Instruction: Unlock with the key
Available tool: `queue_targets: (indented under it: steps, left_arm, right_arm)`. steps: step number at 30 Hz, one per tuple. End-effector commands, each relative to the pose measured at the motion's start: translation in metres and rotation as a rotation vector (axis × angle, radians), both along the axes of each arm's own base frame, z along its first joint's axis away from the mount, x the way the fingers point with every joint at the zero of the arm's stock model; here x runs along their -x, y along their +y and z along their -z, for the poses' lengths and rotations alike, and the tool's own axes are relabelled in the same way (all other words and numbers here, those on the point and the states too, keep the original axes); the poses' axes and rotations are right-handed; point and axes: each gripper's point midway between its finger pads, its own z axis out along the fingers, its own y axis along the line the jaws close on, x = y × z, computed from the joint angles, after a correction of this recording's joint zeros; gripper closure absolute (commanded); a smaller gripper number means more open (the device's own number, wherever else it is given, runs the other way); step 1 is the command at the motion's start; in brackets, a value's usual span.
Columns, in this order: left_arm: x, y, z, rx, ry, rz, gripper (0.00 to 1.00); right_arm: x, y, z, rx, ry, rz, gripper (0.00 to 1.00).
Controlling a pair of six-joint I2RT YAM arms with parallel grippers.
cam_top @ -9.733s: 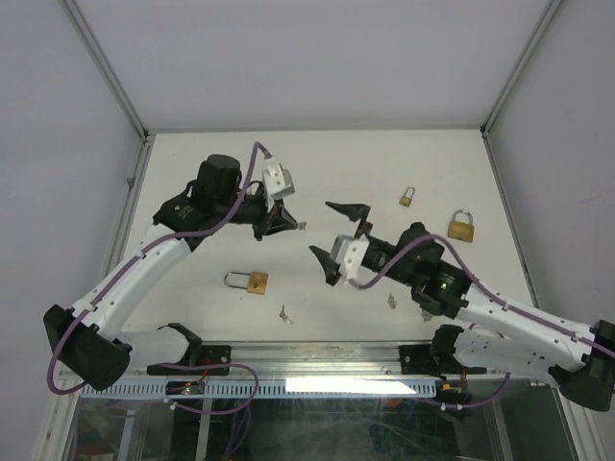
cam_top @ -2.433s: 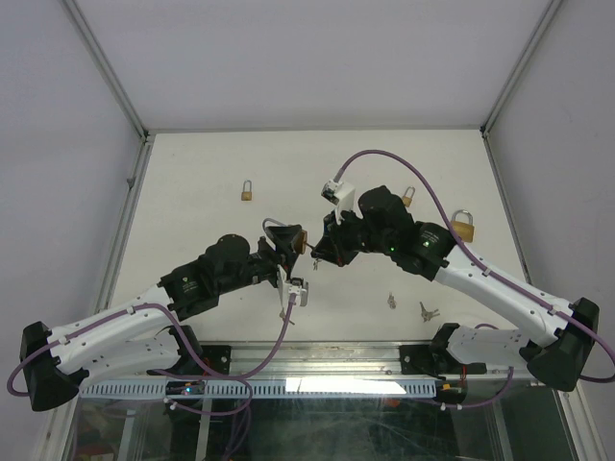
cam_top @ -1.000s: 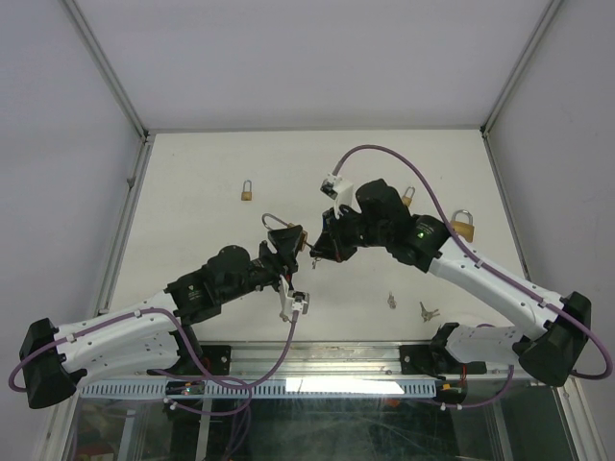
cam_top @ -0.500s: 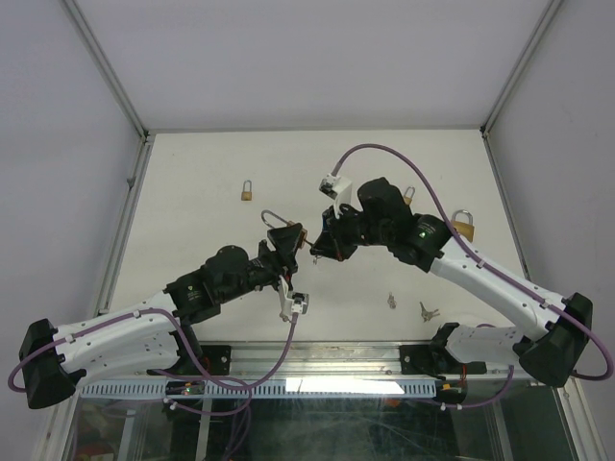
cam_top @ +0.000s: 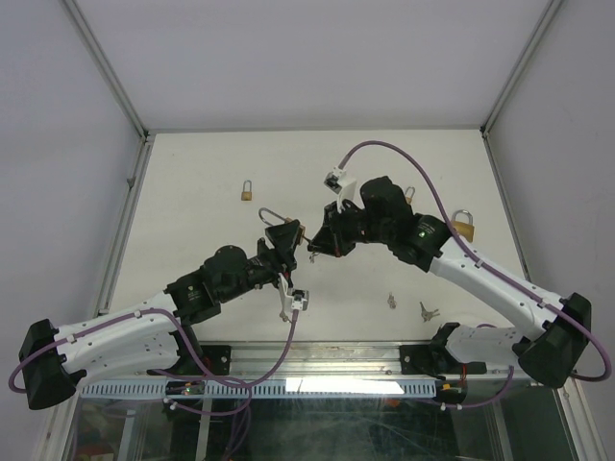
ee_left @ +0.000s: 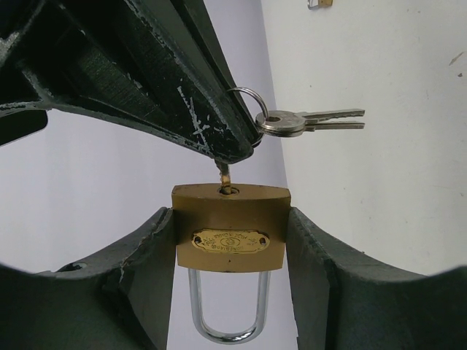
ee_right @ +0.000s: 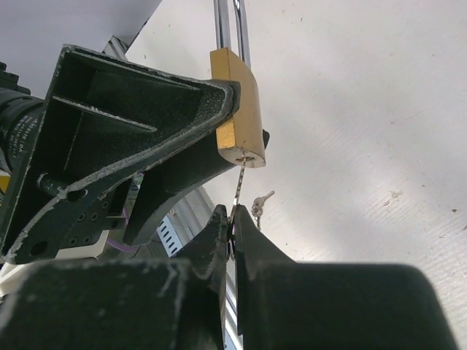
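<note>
Right end effector (ee_right: 232,219) shifted slightly, pinching key (ee_right: 239,184), tip entering padlock (ee_left: 230,235) from the right; left end effector (cam_top: 286,237) clamps padlock. Seat fully, then twist.

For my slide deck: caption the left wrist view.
Left tool holds a brass padlock by its sides; right tool holds a key in the keyhole, spare keys dangling.

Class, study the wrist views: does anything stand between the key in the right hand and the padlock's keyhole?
Nothing visible does. The right hand pinches the key, whose tip meets the keyhole of the padlock clamped in the left hand.
</note>
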Motion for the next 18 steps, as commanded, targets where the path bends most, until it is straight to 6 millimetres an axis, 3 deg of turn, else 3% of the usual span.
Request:
queue_targets:
  steps: [1, 4, 8, 11, 15, 18]
  left_arm:
    - [0.053, -0.04, -0.07, 0.209, -0.088, 0.323, 1.0]
    - [0.033, -0.03, -0.053, 0.19, 0.136, 0.179, 1.0]
    - [0.003, 0.004, -0.021, 0.171, 0.376, -0.029, 1.0]
    - [-0.01, 0.025, -0.003, 0.163, 0.595, -0.103, 1.0]
    - [0.002, 0.035, 0.043, 0.078, 0.943, -0.113, 1.0]
    - [0.032, 0.042, 0.092, -0.052, 1.253, -0.12, 1.0]
  right_arm:
    - [-0.021, 0.029, -0.065, -0.213, -0.209, -0.027, 1.0]
    - [-0.011, 0.01, -0.052, -0.119, -0.288, -0.081, 1.0]
    - [-0.002, -0.034, -0.022, 0.012, -0.335, -0.117, 1.0]
    - [0.019, -0.048, -0.012, 0.038, -0.362, -0.218, 1.0]
    - [0.032, -0.054, -0.02, 0.03, -0.445, -0.302, 1.0]
    - [0.029, -0.057, -0.025, 0.038, -0.482, -0.293, 1.0]
